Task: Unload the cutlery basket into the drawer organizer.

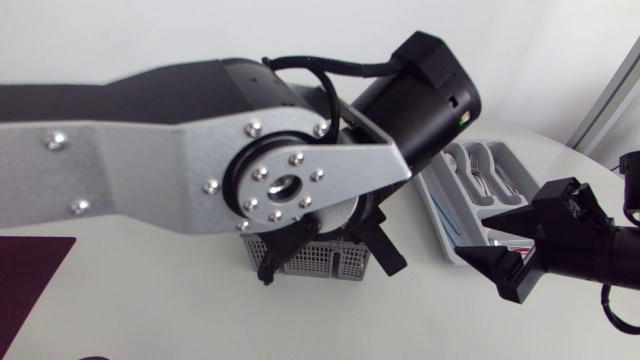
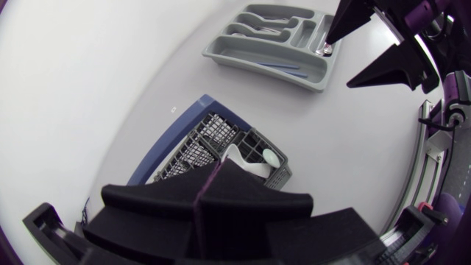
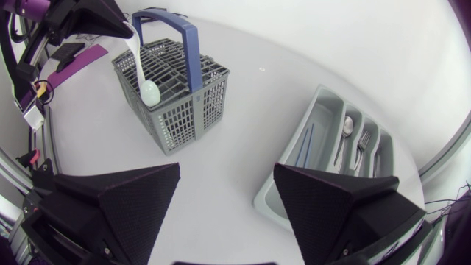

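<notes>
Left gripper: fingers clenched together on the handle of a white plastic spoon. The spoon hung bowl-down at the rim of the grey cutlery basket, close beside its blue handle. Could not tell whether the bowl sat inside a compartment or just over it. In the left wrist view the gripper itself covered the near part of the basket, so what else the compartments held was not readable.

Head view: the left arm filled the upper left and centre of the frame. It hid the grasp, the spoon and most of the basket. Only the basket's lower grid showed, at lower centre.

Right gripper: fingers spread wide, unloaded, at lower right of the head view by the near end of the drawer organizer.

The organizer lay at centre right of the head view, partly covered by the left arm's black motor housing and by the right gripper. It held:
- a metal spoon and a metal fork in neighbouring narrow compartments
- slim blue items in the long compartment, kind not discernible

The right gripper's finger hid the near ends of the compartments.

A dark purple mat sat at lower left of the head view, cut off by the frame edge.
</notes>
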Controlling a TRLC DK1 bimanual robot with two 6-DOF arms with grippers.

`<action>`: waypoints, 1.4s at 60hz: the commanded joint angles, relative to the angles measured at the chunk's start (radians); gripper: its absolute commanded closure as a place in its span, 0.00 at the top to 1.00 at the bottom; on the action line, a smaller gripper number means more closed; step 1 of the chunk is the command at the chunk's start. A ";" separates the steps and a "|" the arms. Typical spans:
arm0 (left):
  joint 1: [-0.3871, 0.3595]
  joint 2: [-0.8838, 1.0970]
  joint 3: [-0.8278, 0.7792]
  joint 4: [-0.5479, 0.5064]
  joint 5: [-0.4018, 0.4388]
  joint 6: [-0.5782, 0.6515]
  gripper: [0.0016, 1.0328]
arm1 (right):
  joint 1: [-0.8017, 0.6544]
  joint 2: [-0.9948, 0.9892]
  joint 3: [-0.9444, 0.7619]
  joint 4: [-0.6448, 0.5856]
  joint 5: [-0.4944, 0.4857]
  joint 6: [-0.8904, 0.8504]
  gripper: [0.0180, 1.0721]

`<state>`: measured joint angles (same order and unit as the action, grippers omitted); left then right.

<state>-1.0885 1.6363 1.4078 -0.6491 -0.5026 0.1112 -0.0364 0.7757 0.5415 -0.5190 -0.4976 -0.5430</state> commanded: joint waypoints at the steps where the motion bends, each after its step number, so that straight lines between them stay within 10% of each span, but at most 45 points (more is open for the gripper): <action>1: 0.018 0.026 -0.017 0.012 -0.016 -0.027 0.12 | 0.036 -0.019 -0.043 0.007 -0.002 0.012 0.87; 84: 0.041 0.108 0.158 -0.076 -0.203 -0.108 0.15 | 0.397 0.238 -0.097 0.393 -0.018 0.035 0.90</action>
<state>-1.0603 1.7214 1.5097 -0.7109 -0.6827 0.0219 0.3527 0.9905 0.4755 -0.1425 -0.5049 -0.5198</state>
